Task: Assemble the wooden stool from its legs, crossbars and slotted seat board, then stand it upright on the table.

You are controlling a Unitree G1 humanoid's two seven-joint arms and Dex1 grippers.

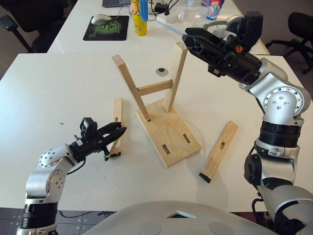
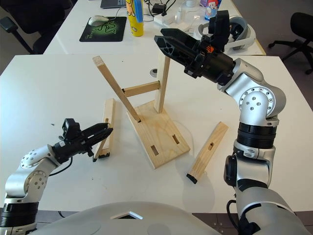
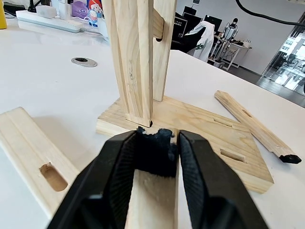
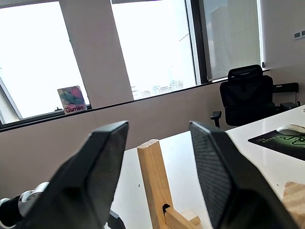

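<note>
The slotted seat board (image 1: 172, 139) lies flat mid-table. Two legs stand in it, joined by a crossbar (image 1: 154, 88): the left leg (image 1: 128, 83) leans, the right leg (image 1: 176, 73) is upright. My right gripper (image 1: 188, 41) is open at the top of the upright leg (image 4: 153, 186), both fingers off to one side and clear of the wood. A loose leg (image 1: 117, 117) lies left of the board. My left gripper (image 3: 157, 138) is shut on a separate crossbar above it, at the black end. Another loose leg (image 1: 219, 151) lies right of the board.
A cable grommet (image 1: 163, 72) sits in the tabletop behind the stool. The table beyond holds a yellow bottle (image 1: 139, 17), a mouse pad (image 1: 106, 28) with a mouse, and a power strip. Bare tabletop stretches to the far left and front.
</note>
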